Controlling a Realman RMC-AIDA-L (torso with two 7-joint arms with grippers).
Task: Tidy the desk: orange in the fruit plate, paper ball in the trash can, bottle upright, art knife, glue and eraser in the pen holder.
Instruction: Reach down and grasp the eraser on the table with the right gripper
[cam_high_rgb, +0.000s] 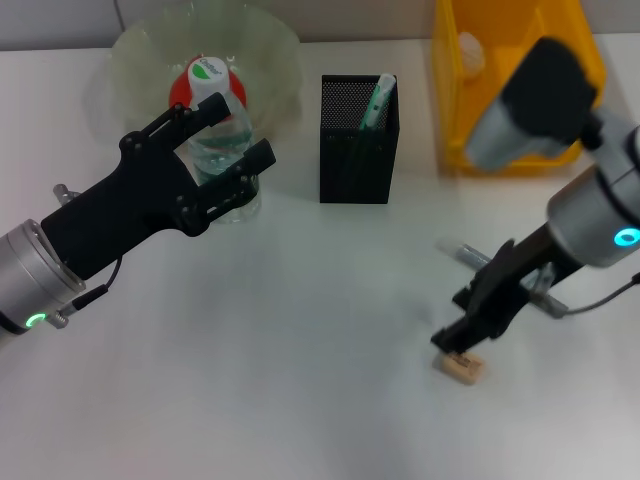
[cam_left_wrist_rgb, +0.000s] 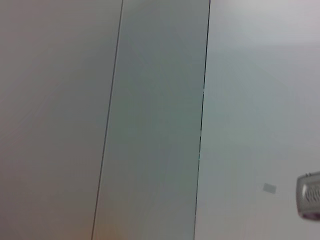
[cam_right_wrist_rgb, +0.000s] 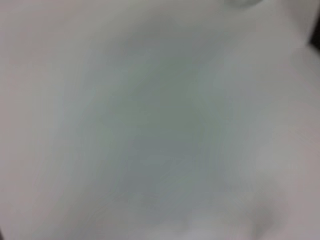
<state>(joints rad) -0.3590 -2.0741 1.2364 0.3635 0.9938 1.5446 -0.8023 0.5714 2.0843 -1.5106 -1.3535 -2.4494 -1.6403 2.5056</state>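
White counter (cam_high_rgb: 300, 380) throughout; a clear bottle (cam_high_rgb: 222, 140) standing upright at the far left, white-capped, just before a clear fruit plate (cam_high_rgb: 135, 50); stood behind the spread fingers of the left gripper (cam_high_rgb: 228, 150), contact impossible to tell. A black mesh pen holder (cam_high_rgb: 358, 140) stood at centre back, a green-and-white tool (cam_high_rgb: 380, 100) upright inside; beside it, a yellow trash can (cam_high_rgb: 500, 90). Reached down with the right gripper (cam_high_rgb: 462, 345) onto a tan eraser (cam_high_rgb: 460, 366) at the near right; jaws there part open.
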